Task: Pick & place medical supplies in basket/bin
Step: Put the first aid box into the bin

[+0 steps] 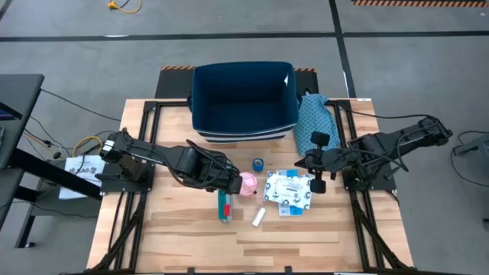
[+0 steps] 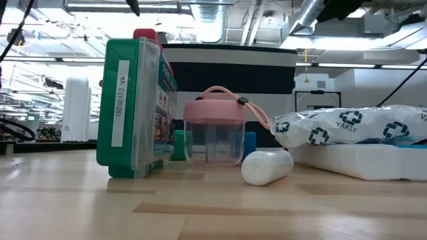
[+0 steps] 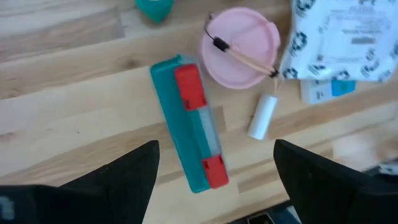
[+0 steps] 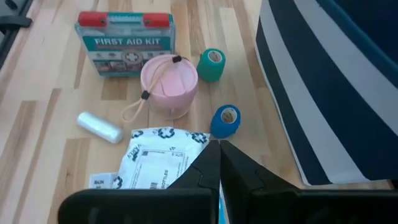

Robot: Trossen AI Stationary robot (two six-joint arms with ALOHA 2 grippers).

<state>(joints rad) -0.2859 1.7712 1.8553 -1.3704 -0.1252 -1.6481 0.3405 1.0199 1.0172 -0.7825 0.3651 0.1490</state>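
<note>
1. On the table, none of the supplies has reached the bin yet; its inside looks empty from above.
2. Left to move: the first aid kit, standing on its edge, the pink cup, the white tube, the printed packets, and the blue tape roll and green tape roll near the bin's striped base.
3. The left gripper hangs above the first aid kit, fingers spread wide with nothing between them; by my reading, a grab is being lined up.
4. The right gripper waits over the packets, fingers pressed together, holding nothing.
</note>
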